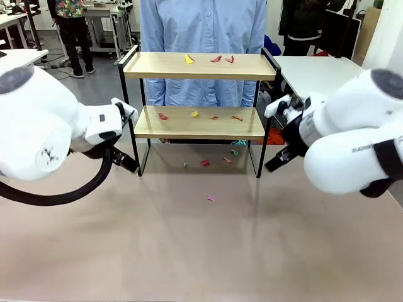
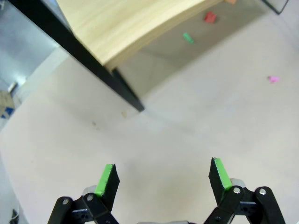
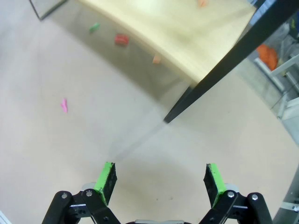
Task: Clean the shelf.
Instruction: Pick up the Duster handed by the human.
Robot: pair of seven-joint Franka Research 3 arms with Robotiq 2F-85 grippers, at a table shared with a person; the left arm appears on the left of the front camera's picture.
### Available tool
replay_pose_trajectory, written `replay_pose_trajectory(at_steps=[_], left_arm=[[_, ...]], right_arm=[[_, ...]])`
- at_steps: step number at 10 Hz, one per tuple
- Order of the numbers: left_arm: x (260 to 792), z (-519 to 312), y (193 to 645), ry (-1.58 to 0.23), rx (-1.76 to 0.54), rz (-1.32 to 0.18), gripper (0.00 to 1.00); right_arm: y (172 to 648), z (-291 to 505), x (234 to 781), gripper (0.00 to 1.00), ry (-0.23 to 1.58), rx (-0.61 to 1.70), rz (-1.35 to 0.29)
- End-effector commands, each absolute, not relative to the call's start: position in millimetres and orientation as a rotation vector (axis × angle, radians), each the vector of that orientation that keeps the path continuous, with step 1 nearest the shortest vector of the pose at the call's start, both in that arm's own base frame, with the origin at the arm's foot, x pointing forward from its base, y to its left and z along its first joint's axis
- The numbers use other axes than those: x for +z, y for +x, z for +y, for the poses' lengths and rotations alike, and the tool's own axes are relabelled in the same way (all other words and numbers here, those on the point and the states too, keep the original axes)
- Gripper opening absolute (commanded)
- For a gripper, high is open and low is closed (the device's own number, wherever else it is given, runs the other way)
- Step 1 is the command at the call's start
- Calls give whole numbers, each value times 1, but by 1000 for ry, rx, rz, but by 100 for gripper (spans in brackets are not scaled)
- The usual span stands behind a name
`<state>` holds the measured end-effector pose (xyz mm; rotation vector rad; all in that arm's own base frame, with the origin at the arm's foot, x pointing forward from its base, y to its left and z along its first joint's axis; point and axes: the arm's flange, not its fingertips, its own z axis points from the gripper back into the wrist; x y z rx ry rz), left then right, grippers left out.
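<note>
The left gripper (image 2: 163, 175) hangs low over the table (image 2: 196, 130), jaws spread wide with nothing between them. It sits just outside the front left leg (image 2: 122, 88) of the shelf (image 2: 117, 28). The right gripper (image 3: 161, 177) mirrors it, also spread wide and empty, near the front right leg (image 3: 187, 100). With one gripper on each side, they look ready either to take hold of the frame or to reach in for the litter.

The shelf stands at the table's far side, in front of a person (image 1: 201, 25). It holds small paper scraps (image 1: 216, 59): three on the top board (image 1: 157, 65) and about four on the lower board (image 1: 179, 123). Several more lie on the table beneath it. One pink scrap (image 1: 211, 199) lies apart, out in front.
</note>
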<state>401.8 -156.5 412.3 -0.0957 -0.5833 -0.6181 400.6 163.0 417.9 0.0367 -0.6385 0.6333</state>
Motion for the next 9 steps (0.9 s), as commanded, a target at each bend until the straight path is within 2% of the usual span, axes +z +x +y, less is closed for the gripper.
replay_pose_trajectory(at_steps=[1, 3, 5, 7, 9], left_arm=[[465, -119, 411, -215, -687, -544, 100], [499, -83, 423, -335, -819, -481, 100], [509, -39, 448, -521, -1082, -461, 100], [496, -3, 480, -703, -1227, -529, 100], [476, 16, 493, -788, -1339, -696, 100]], right_arm=[[390, 131, 473, 100, 117, 663, -691], [385, 86, 502, 100, 214, 744, -735], [403, 27, 510, 100, 307, 893, -770], [425, -16, 500, 100, 350, 986, -807], [444, -34, 483, 100, 401, 951, -834]])
